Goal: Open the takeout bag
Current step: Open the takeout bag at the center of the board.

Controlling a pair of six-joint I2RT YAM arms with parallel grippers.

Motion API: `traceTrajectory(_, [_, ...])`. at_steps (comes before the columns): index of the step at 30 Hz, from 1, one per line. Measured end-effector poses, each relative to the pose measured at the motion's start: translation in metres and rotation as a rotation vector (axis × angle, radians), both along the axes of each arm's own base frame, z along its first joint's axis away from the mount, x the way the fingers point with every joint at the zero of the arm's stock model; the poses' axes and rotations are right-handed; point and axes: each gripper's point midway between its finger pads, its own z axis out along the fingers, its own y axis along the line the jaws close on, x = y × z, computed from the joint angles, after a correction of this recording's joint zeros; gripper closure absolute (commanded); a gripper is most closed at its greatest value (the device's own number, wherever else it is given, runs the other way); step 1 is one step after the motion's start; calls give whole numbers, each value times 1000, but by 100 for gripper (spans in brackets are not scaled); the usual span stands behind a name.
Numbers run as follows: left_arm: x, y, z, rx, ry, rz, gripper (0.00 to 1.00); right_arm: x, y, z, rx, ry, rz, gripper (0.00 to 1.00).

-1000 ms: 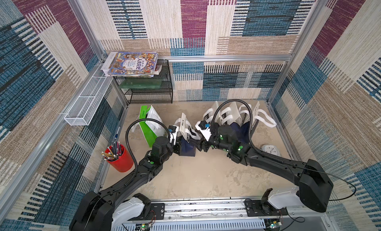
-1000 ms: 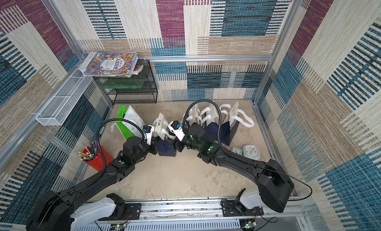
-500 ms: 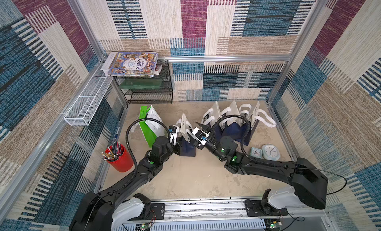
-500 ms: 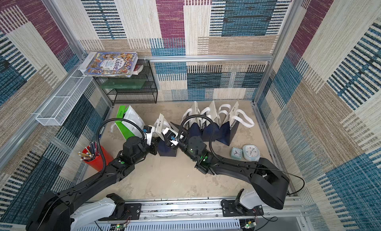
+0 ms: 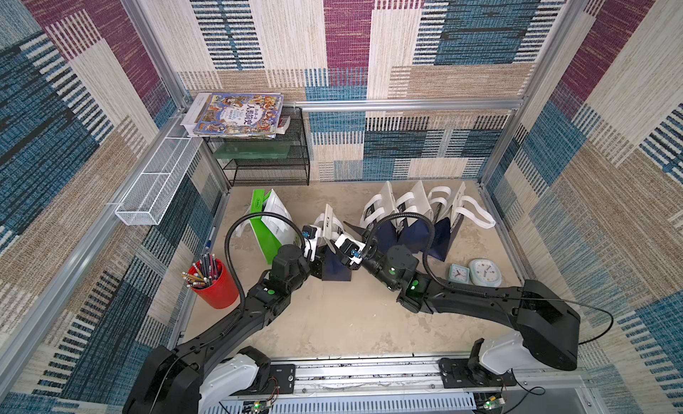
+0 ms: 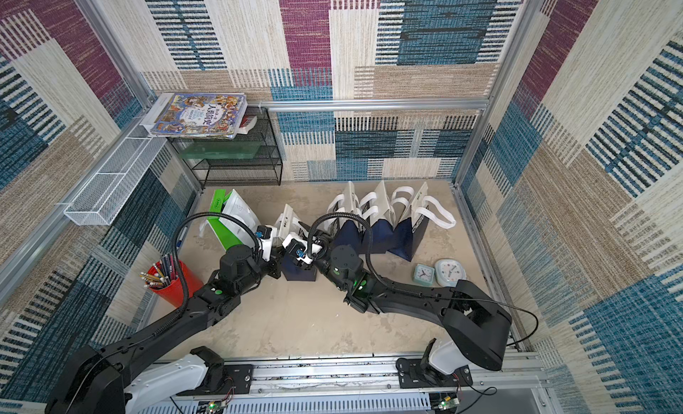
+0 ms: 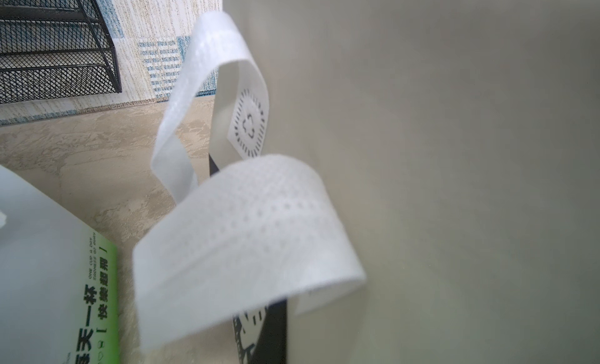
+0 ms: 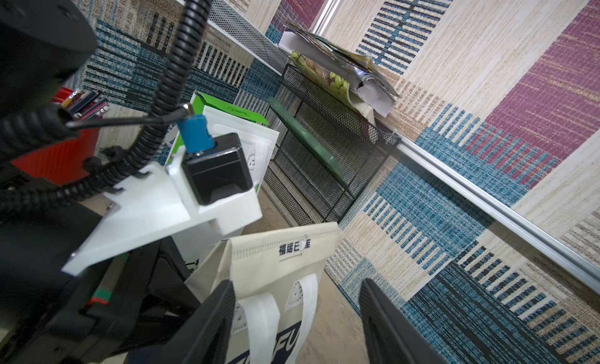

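Right wrist: right gripper [image 8: 295, 281] open, its flat black fingers [image 8: 214, 320] standing either side of the bag's [image 8: 276, 255] cream panel and one white strap loop (contact unclear). Left wrist: straps [image 7: 246, 235] are dimpled nonwoven ribbon, curled. Left gripper [image 6: 274, 265] is closed at the bag's edge; cannot tell whether cloth is pinched. In both top views the bag, cream over navy and wedge-shaped, stands upright at frame centre on the mottled beige floor [image 5: 332, 319].
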Motion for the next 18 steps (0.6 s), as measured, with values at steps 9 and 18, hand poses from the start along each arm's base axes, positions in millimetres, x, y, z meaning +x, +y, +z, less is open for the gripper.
traceTrajectory(9, [-1,0,1,1,0,0,100,0,6,-5,-24,7,6,37])
traceTrajectory(18, [-1,1,1,5,-5,-3,100,7,10,-9,-48,16,-18,40])
